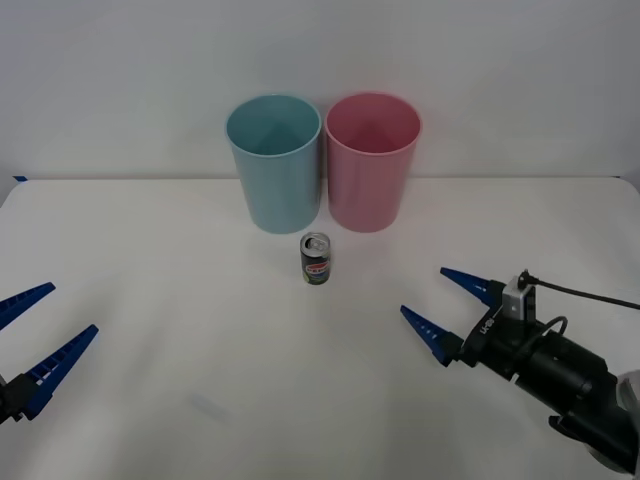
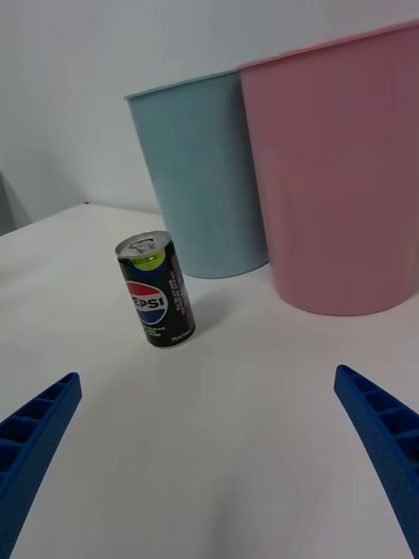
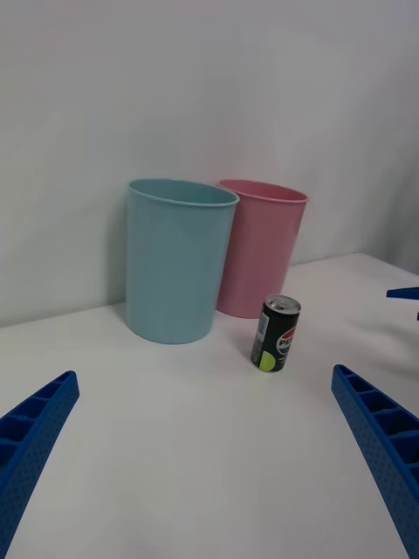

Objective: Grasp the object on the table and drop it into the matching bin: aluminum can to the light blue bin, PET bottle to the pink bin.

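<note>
Front view: we see the task barely begun on the broad white table (image 1: pixel 150 400), with nothing grasped and nothing dropped. At the far middle stand the two tall bins, touching or nearly so: the light blue bin (image 1: pixel 273 165) on the left, the pink bin (image 1: pixel 371 162) on the right. Both look empty as far as their open mouths show. Just in front of the seam between them, slightly nearer the blue one, the Pepsi can (image 1: pixel 316 259) stands upright on the table, pull-tab top up, apart from both bins and from both arms.

We judge that everything remains to be done: reach, close on the can, lift it and release it over the light blue bin.

Our right arm reaches in low from the near right, its black wrist angled toward the can; the right gripper (image 1: pixel 453 306) hovers near the surface with its blue ribbed fingers spread wide, holding nothing, the can well apart to its far left. Our left gripper (image 1: pixel 38 340) waits at the near left edge, fingers likewise parted and empty, pointed toward the bins.
</note>
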